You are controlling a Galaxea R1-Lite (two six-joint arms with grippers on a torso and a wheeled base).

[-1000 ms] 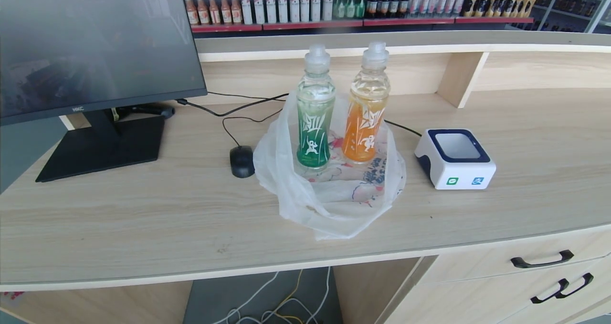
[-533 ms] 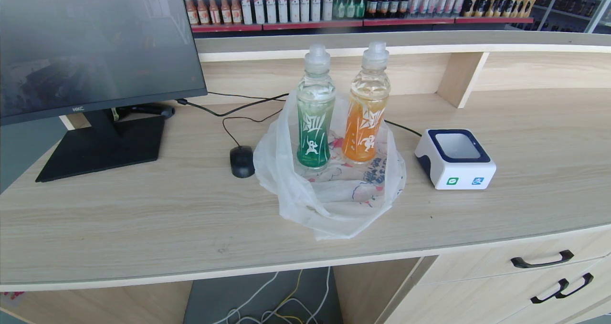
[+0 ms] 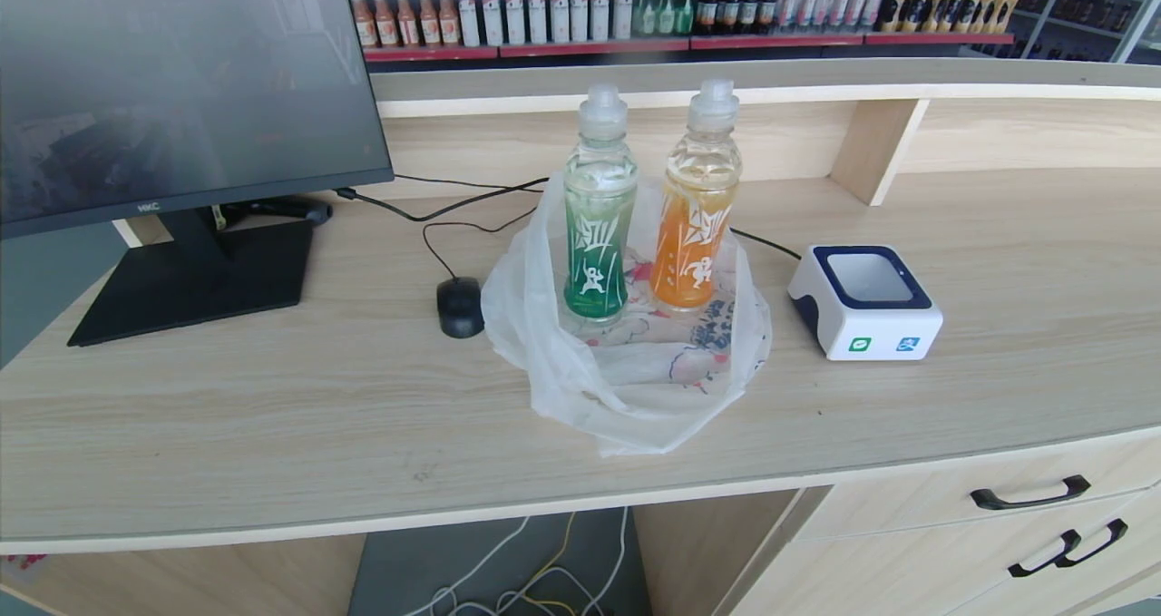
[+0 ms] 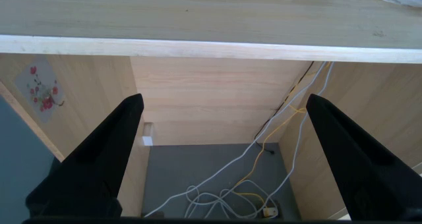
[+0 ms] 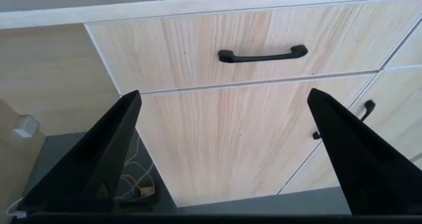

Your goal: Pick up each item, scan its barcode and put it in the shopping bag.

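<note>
A green bottle (image 3: 598,208) and an orange bottle (image 3: 697,200) stand upright side by side inside the clear plastic shopping bag (image 3: 626,362) at the middle of the counter. The white and navy barcode scanner (image 3: 863,300) sits to the right of the bag. My left gripper (image 4: 224,158) hangs open below the counter's front edge, facing the recess with cables. My right gripper (image 5: 224,158) is open too, below the counter, facing a drawer front; nothing lies between either pair of fingers.
A black monitor (image 3: 172,90) on its stand fills the counter's left. A black mouse (image 3: 460,307) lies just left of the bag, its cable running back. A raised ledge (image 3: 816,81) bounds the counter's far side. Drawers with black handles (image 3: 1029,496) sit under the right.
</note>
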